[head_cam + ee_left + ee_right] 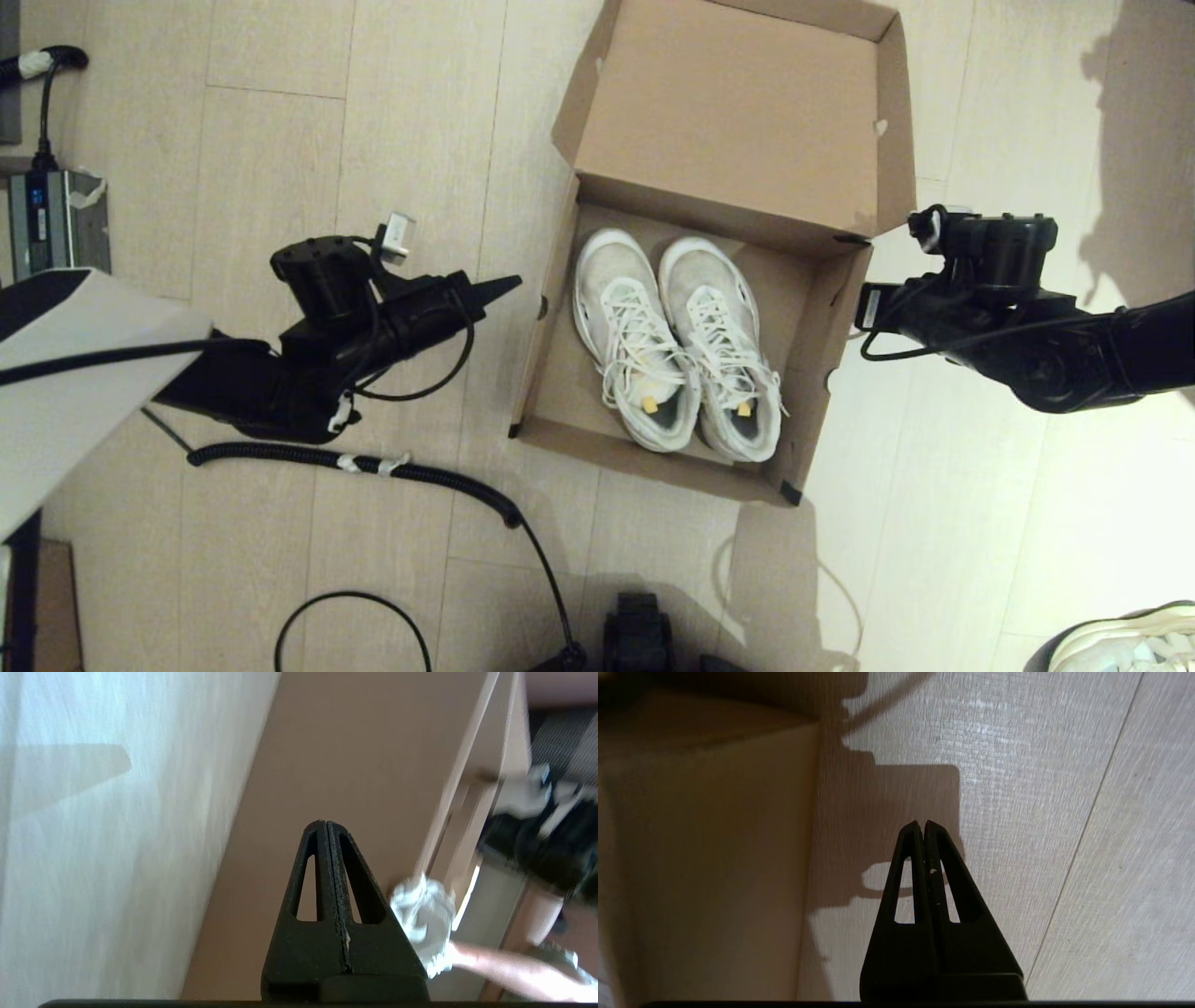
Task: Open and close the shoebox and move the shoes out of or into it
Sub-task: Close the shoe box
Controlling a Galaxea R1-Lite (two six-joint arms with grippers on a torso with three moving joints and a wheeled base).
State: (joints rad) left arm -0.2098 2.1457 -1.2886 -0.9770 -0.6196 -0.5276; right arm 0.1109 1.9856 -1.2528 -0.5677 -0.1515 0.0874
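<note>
The shoebox (747,121) lid's far edge is cut off in the head view. A lone white sneaker (1134,639) shows partly at the corner. The left wrist view's background is blurred.

indoor room; pale wood-plank floor (392,140); loose cables (439,481)

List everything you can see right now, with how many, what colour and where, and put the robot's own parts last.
shoebox: one, brown cardboard, middle of the floor, lid open and folded back.
shoes: two, white and pale grey, side by side inside the shoebox.
lone sneaker: one, white, dark-edged sole, floor at the near right corner.
grey device: one, far left edge.
cables: black, floor near left.
floor: pale wood planks.
left gripper: black, shut, empty, left of the shoebox.
right gripper: black, shut, empty, right of the shoebox.
</note>
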